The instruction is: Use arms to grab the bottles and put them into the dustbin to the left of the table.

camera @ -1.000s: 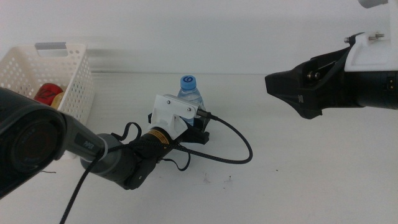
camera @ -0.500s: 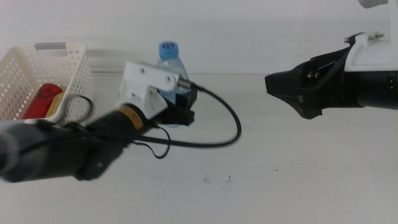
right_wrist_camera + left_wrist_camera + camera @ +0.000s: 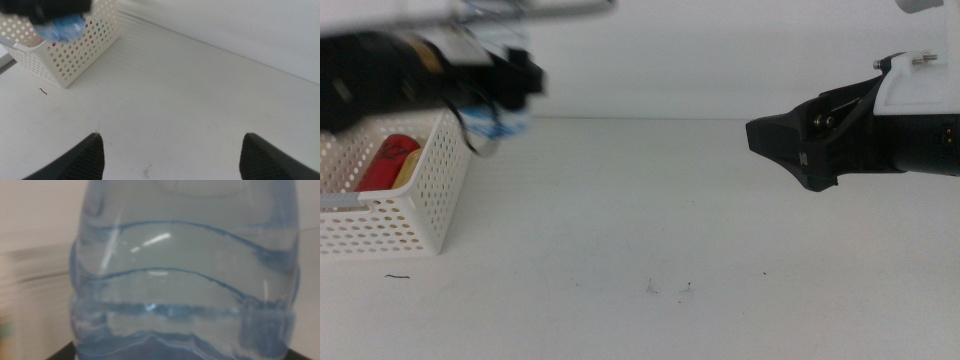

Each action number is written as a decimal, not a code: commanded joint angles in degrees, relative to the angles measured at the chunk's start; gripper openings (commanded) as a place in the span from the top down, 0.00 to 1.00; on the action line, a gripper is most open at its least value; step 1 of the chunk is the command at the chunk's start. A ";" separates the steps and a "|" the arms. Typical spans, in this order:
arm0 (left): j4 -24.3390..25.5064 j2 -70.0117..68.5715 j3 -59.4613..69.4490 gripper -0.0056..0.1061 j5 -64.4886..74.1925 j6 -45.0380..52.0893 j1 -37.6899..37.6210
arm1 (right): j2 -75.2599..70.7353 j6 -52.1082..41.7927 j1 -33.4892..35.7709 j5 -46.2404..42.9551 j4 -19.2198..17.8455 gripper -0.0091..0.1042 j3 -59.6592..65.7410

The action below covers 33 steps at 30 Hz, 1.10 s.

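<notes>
While the dustbin (image 3: 395, 190) is sitting at the far left with the red can (image 3: 385, 160) inside, the water bottle (image 3: 498, 112) is being held clamped in the left gripper (image 3: 505, 85), lifted just above the bin's right wall. Over at the right, the right gripper (image 3: 170, 150) is being kept above the table (image 3: 670, 220), jaws spread apart.

Table (image 3: 650, 220) centre open btwn arms; dustbin (image 3: 415, 205) blocks far left, right gripper (image 3: 760, 135) hangs at right.
</notes>
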 commanded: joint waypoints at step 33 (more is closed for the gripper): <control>-12.24 38.79 -43.46 0.86 42.55 25.12 31.09 | -0.15 -0.03 -0.03 -0.51 -0.19 0.17 -0.17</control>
